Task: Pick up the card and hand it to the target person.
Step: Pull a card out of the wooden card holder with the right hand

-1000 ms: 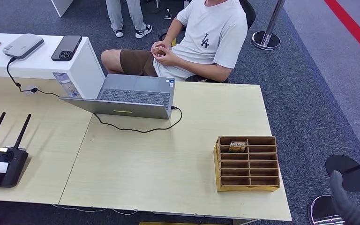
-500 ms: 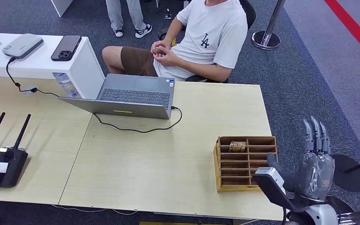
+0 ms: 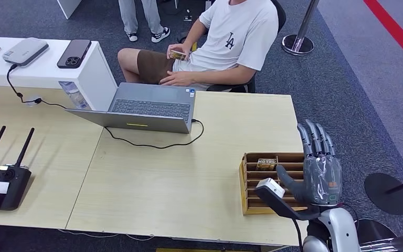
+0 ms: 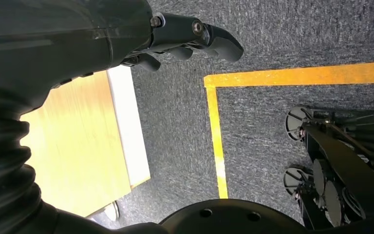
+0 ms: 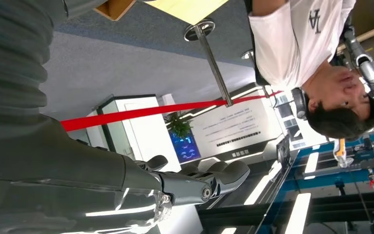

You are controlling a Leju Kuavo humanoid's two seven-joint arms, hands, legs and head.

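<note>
your right robot hand (image 3: 320, 176) has come up over the wooden rack (image 3: 252, 181).
its fingers are spread wide and it holds nothing yet. the card (image 3: 266, 164) sits in the rack's far slot, on the desk (image 3: 189, 178)'s right side.

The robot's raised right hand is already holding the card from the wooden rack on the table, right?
Not quite. The head view shows the right hand raised beside the wooden rack with fingers spread, holding nothing; the card sits in the rack's top slot.
</note>
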